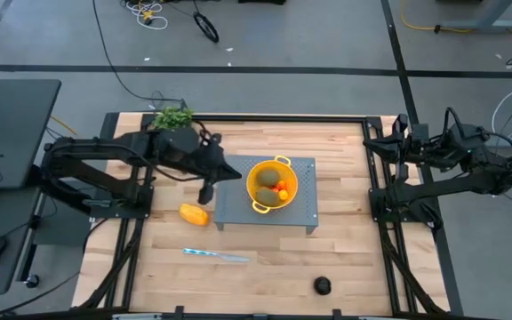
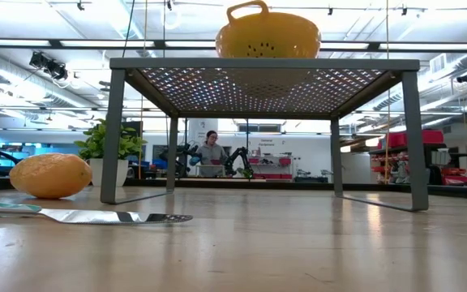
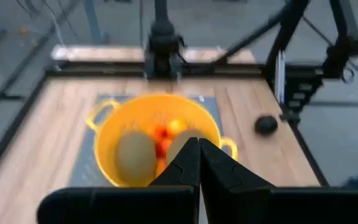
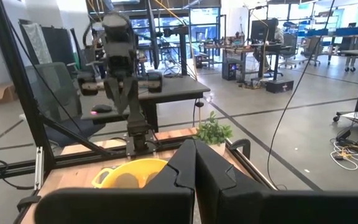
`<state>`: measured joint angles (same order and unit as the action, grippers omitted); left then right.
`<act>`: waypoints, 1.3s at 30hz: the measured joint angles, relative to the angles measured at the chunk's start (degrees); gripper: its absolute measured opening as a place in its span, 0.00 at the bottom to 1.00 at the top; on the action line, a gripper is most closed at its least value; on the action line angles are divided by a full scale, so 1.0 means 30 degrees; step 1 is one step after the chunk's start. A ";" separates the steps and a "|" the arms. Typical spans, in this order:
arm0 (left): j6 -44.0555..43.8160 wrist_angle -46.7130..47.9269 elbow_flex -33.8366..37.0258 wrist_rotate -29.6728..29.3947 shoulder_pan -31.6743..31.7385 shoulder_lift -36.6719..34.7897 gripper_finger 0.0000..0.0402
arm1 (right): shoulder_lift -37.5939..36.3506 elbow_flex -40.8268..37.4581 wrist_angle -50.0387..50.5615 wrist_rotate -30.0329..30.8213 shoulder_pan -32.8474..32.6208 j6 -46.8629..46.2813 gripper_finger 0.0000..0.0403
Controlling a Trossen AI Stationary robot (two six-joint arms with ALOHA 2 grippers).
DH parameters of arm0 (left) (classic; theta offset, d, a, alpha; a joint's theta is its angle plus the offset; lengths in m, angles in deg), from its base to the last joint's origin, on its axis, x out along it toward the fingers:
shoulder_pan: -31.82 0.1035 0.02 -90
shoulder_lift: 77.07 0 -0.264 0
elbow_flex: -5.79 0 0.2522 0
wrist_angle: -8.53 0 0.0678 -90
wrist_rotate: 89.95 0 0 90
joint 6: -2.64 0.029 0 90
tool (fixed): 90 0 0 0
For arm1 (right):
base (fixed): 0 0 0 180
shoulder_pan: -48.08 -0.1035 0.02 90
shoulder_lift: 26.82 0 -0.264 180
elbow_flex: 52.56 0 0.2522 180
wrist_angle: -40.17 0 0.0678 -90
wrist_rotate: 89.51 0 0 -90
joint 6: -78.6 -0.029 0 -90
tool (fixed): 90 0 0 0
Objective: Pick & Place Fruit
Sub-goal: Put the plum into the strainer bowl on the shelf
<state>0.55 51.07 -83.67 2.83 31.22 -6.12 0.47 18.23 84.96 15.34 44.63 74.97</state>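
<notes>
A yellow colander (image 1: 272,184) stands on a grey perforated stand (image 1: 302,212) in the middle of the table. In it lie two brownish-green ovals (image 3: 135,155) and a few tiny orange-red balls (image 3: 161,138). A yellow-orange oblong fruit (image 1: 195,214) rests on the table left of the stand. A small blackish round fruit (image 1: 323,285) sits near the table's front edge. My left gripper (image 3: 199,144) is shut and empty, hovering just left of the colander (image 3: 107,140), tipped slightly down. My right gripper (image 4: 194,146) is shut and empty at the table's right side, pointing level toward the colander.
A thin silvery knife (image 1: 216,256) lies on the wood in front of the stand. A leafy green bunch (image 1: 174,116) stands at the far left edge. The stand's legs (image 2: 113,138) lift its deck above the table. A person (image 2: 211,151) sits in the room beyond.
</notes>
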 joint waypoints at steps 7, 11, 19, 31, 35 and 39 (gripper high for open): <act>-0.0169 0.0589 0.0039 -0.0488 0.0007 -0.1085 0.00 | 0.0006 -0.0002 0.0000 0.0007 0.0007 0.0000 0.01; -0.0197 0.0539 0.0046 -0.0952 0.0015 -0.1459 0.00 | 0.0000 0.0001 0.0002 0.0007 0.0007 0.0000 0.01; -0.0219 -0.0021 0.0273 -0.1370 0.0015 -0.1694 0.00 | 0.0006 -0.0003 0.0007 0.0000 0.0007 0.0000 0.01; -0.0829 -0.2725 0.3657 0.0156 0.0015 -0.1988 0.00 | 0.0006 0.0001 0.0007 -0.0007 0.0007 0.0000 0.01; -0.1075 -0.3116 0.4079 0.0029 0.0012 -0.2658 0.00 | -0.0001 0.0001 0.0007 -0.0007 0.0007 0.0000 0.01; -0.0947 -0.2683 0.4065 -0.0194 0.0007 -0.3336 0.00 | 0.0004 0.0001 0.0007 0.0000 0.0007 0.0000 0.01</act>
<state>-2.29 43.02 -71.47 2.24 31.24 -16.13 0.48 18.24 84.98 15.34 44.66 74.97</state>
